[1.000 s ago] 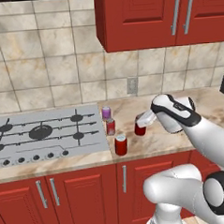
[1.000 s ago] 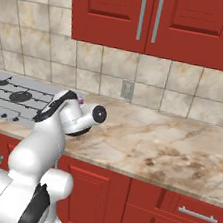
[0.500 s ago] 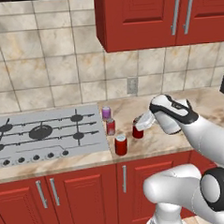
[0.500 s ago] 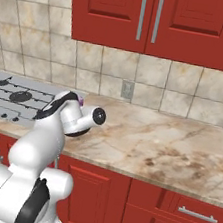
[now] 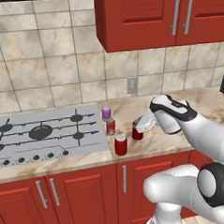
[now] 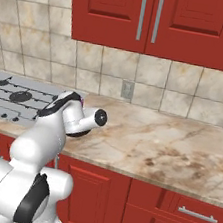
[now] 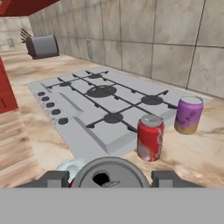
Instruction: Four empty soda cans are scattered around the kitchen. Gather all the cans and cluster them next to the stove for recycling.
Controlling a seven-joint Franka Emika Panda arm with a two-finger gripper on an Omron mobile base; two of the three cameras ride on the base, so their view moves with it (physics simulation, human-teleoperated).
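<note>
Now arm bent low over counter (image 5: 207, 103), gripper (image 5: 139, 129) clamped on red can (image 5: 136, 132).

Four cans upright on the counter (image 5: 128, 113), just right of the stove (image 5: 45, 134). Purple can (image 5: 106, 113) farthest back, by the stove's far right corner. Red can (image 5: 110, 126) just in front of it, beside the stove's right edge. Second red can (image 5: 120, 145) nearest, by the front right corner. Third red can (image 5: 137, 131) rightmost, between the tool's (image 5: 144, 124) fingers, silvery top up. Stove flat, silver-grey, black grates, dark knobs along the front.
</note>
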